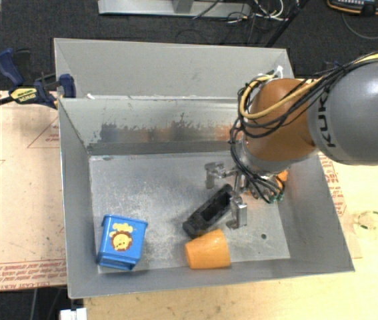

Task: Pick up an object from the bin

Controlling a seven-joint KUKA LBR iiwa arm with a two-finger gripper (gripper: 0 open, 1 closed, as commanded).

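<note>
Black oblong block (205, 217), lying aslant near the middle of the bin floor, its upper right end between the two metal fingers of the claw (227, 193). The claw stands spread, one finger above and left of the block, the other below and right; neither can be seen to press on it, so the block is not yet held. Just below the block's lower end lies an orange cup (208, 252) on its side; a blue box (121, 242) with a yellow face sits well apart by the left wall of the grey bin (75, 179). The step in hand appears to be the closing: the fingers should meet squarely across the block's narrow width, as a hold so near one end may let it swing or slip.
</note>
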